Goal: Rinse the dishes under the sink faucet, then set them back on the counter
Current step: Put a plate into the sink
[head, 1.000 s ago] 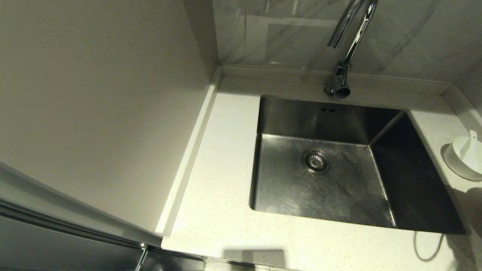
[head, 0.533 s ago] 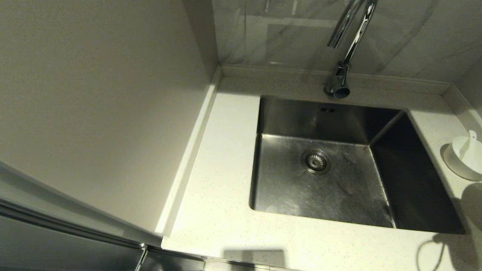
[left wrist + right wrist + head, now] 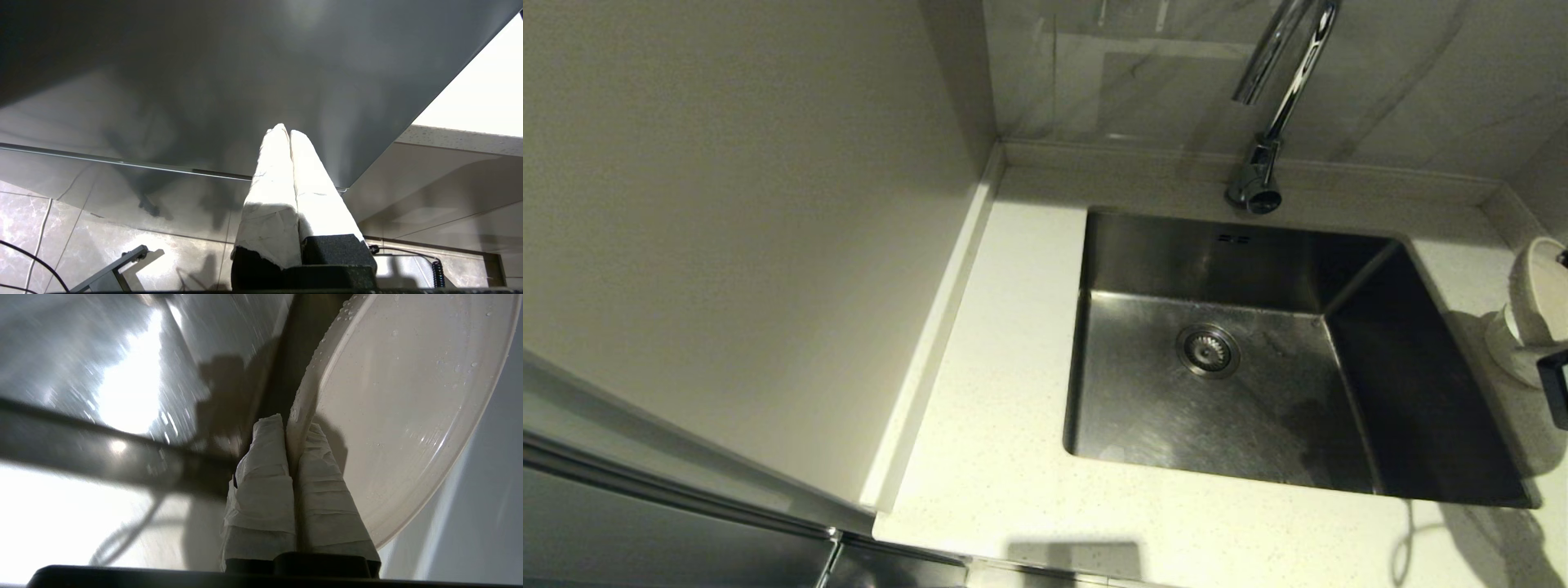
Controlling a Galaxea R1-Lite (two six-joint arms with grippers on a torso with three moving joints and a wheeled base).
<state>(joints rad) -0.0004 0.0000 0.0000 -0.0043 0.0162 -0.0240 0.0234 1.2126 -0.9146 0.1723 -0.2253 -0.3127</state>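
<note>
The sink (image 3: 1258, 367) is lying at nine o'clock from the right pincer (image 3: 295, 428), which is clamping the plate (image 3: 1539, 290) on edge above the worktop (image 3: 1013, 457) at its right end. The left pincer (image 3: 289, 132) is hanging pressed together, parked well away, so the right arm is nearer.

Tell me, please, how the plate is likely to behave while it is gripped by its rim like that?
The plate looks rigid, so it should not flex. Water droplets bead on it, so it may be slippery in the right pincer, which pinches only its thin rim. Held tilted on edge, it could swing or slip, and would probably chip if dropped.
</note>
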